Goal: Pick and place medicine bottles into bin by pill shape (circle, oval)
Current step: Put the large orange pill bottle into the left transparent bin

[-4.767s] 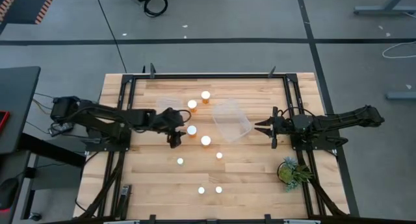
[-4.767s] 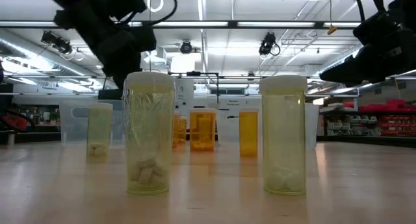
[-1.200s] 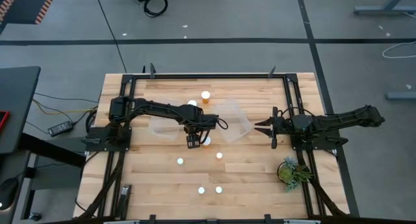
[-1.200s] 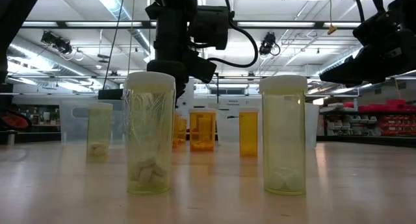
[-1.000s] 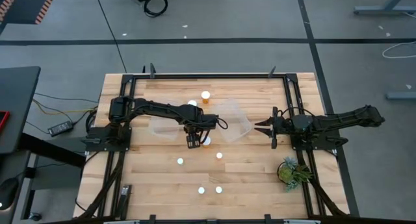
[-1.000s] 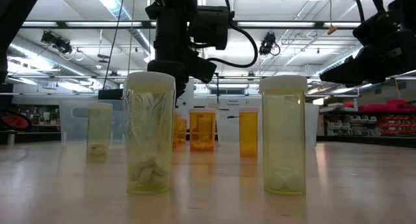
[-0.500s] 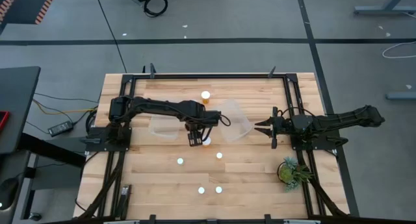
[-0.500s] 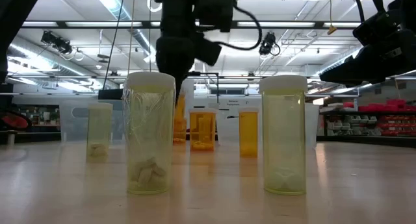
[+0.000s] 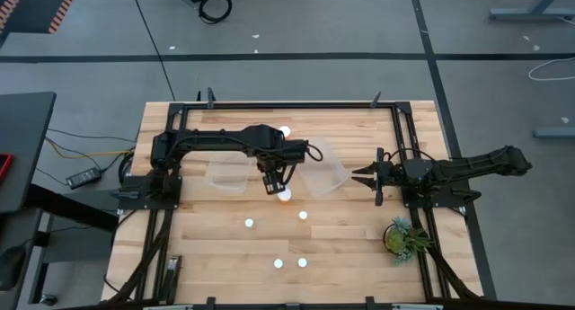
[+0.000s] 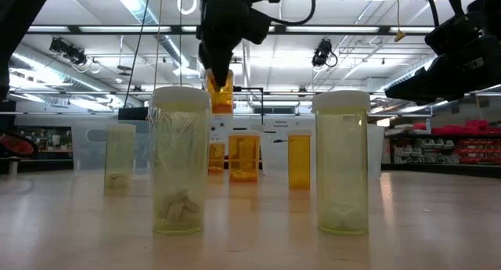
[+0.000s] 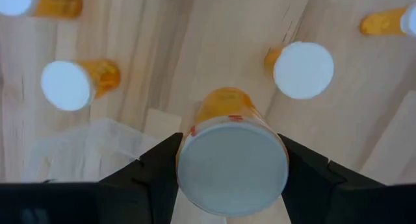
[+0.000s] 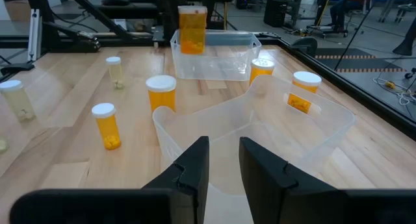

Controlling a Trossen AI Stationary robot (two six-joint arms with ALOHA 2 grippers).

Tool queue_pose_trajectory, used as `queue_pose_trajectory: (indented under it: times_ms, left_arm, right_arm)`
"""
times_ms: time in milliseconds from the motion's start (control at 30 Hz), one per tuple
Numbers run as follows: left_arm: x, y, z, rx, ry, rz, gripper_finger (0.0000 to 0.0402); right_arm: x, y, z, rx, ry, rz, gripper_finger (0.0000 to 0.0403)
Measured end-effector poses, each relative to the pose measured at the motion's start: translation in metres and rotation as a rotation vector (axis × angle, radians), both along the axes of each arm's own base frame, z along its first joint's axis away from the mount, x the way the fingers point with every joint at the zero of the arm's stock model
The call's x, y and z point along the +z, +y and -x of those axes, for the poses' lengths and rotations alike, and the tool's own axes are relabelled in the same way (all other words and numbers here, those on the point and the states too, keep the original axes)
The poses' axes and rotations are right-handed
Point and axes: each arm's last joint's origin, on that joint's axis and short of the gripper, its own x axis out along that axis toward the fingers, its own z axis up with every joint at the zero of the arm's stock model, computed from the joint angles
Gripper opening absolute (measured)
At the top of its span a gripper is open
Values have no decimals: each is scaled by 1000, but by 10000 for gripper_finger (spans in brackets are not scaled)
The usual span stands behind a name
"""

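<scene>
An orange medicine bottle (image 10: 221,96) with a white cap hangs in the air above the middle of the worktop (image 9: 359,256). The left hand (image 11: 232,160) is clamped on it, one dark finger on each side of the cap end. In the low view the bottle sits well above the other bottles, so it touches nothing but the fingers.

Just under the held bottle stands another bottle with a white cap (image 9: 285,195). On each side of the left hand there is a clear bin: the left bin (image 9: 225,172) close on its left, and the right bin (image 9: 325,166) close on its right. The right bin looks tilted in the right wrist view.

The grip is only near the top of the bottle. If the arm swings fast, the bottle could twist or slip out. Then it would fall on the standing bottle below and might knock it over, and it could roll away.

The bins are see-through and have thin walls. If the bottle comes in too low, it may bump a rim and push the bin along the worktop.

The pills inside cannot be made out here, so the bottle could go into the wrong bin.

The right hand (image 12: 223,160) waits near the right edge, with its fingers a little apart and nothing in them. Its tips point at the right bin, so that bin could get nudged from there too.
</scene>
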Motion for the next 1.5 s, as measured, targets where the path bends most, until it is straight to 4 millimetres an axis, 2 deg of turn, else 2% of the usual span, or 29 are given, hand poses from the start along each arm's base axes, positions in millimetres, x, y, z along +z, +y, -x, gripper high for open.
queue_pose_trajectory:
  times_ms: [200,367,767,1033,1300,1500]
  left_arm:
    - [14,1,5,18,22,2,232]
    - [19,4,9,31,53,3,224]
    - [4,10,23,25,197,-105,224]
    - [2,24,51,81,248,-132,226]
    - [-2,43,80,169,182,-134,222]
    - [-20,60,91,215,152,-133,229]
  right_arm:
    - [0,0,0,0,0,0,92]
    - [0,0,0,0,0,0,92]
    - [0,0,0,0,0,0,92]
    - [0,0,0,0,0,0,92]
    - [0,0,0,0,0,0,92]
    - [0,0,0,0,0,0,92]
